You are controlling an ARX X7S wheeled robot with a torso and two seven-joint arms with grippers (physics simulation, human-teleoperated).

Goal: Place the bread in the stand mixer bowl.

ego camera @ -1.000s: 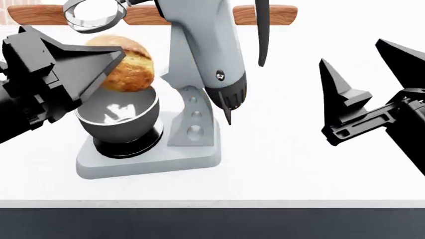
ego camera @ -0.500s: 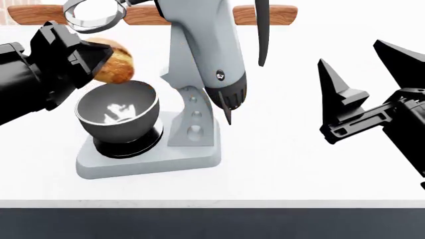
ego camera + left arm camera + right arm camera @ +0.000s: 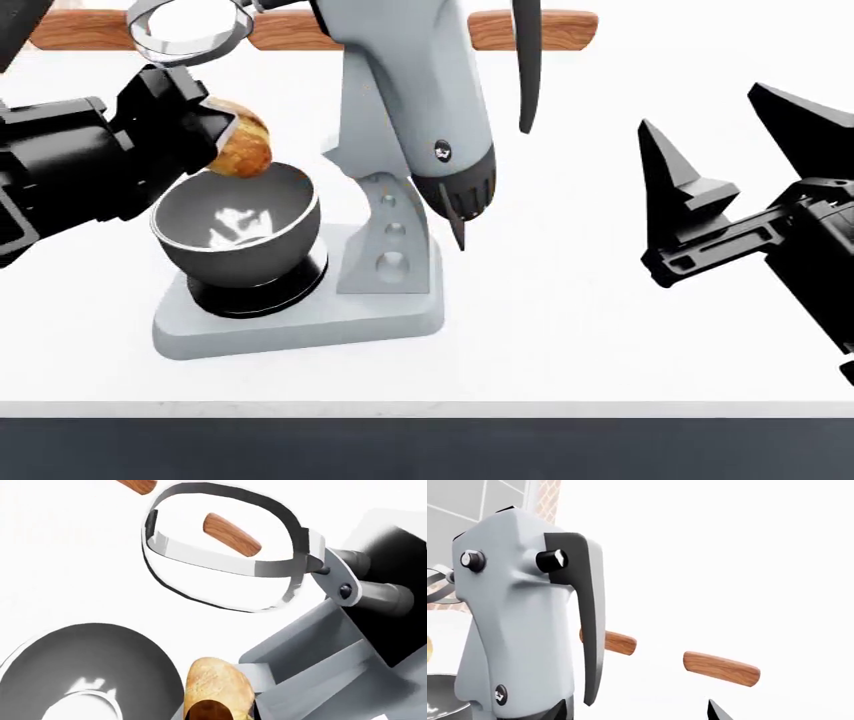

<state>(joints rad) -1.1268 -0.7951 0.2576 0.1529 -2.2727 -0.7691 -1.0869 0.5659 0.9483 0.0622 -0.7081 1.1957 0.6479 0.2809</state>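
Left hand (image 3: pixel 200 125) grips bread (image 3: pixel 244 148) above the bowl (image 3: pixel 240 235) rim.

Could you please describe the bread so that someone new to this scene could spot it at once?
Find the light-grey stand mixer on the white counter, then its shiny metal bowl. The bread sits in the left gripper just above the bowl's far rim: the only golden-brown, crusty oval here.
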